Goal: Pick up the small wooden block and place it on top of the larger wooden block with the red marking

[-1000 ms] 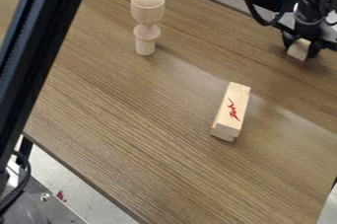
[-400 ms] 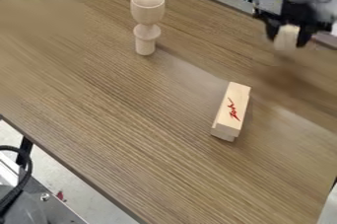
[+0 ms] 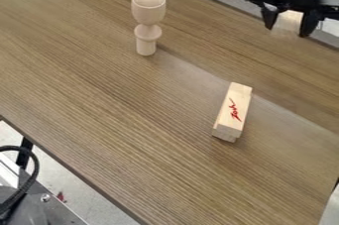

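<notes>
A pale, blocky wooden piece (image 3: 288,20) hangs at the far right of the scene, by the far edge of a brown wood-grain table (image 3: 126,120), caught between the two fingers of a black robot gripper (image 3: 287,31). We see the jaws parted by about the width of the piece, one finger on either side, and we judge them to be grasping it rather than empty; its blurred lower end sits between the fingertips. The piece looks to be up off the tabletop, though we cannot tell how high. By our reading, the picking-up is done and what is left is the setting down and the letting go, since the piece is in the gripper and not on the table. Nearer to us, well apart from the gripper and right of the middle, a light, rectangular wooden block with red handwriting on top (image 3: 232,112) lies on its long side, slanting from far right to near left, with a small step at its near end. At the far side, left of the middle, a pale turned-wood figure with a rounded, egg-like top (image 3: 147,18) stands upright on its narrow stem, touching neither the block nor the gripper. Beyond the near left edge of the table, we find a black cable (image 3: 31,172) curving over grey metal equipment (image 3: 49,211).
</notes>
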### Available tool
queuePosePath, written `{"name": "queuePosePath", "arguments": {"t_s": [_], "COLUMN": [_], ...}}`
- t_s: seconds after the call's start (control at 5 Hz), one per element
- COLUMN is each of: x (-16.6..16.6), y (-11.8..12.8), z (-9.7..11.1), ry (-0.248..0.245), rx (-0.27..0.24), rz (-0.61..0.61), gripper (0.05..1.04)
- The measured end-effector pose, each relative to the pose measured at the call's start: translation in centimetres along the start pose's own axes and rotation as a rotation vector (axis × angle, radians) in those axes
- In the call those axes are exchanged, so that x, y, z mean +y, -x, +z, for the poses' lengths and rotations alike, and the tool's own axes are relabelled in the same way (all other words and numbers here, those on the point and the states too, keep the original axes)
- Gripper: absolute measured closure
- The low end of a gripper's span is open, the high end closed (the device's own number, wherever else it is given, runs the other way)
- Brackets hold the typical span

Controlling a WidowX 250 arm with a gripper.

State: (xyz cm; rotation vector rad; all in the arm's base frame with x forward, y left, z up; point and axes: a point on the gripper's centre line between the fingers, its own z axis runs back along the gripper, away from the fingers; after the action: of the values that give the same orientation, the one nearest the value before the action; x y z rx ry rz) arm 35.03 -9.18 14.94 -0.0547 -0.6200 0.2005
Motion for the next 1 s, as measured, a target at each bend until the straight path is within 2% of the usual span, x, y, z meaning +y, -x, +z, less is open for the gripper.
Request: {"name": "queuePosePath", "arguments": {"t_s": [0.2,0.4,0.6,0.8,1.0], "x": [0.7,2.4,3.3,3.6,3.0], "y": [1.7,4.7,6.1,7.2,8.0], "z": [1.9,2.3,1.3,-0.9,-1.9], "ry": [-0.029,-0.127,-0.198,-0.313,-0.289], "rx": [0.004,0.028,0.021,0.017,0.057], "rz": [-0.002,0.042,0.102,0.109,0.147], "gripper": [0.536,0.536,0.536,0.536,0.536]}}
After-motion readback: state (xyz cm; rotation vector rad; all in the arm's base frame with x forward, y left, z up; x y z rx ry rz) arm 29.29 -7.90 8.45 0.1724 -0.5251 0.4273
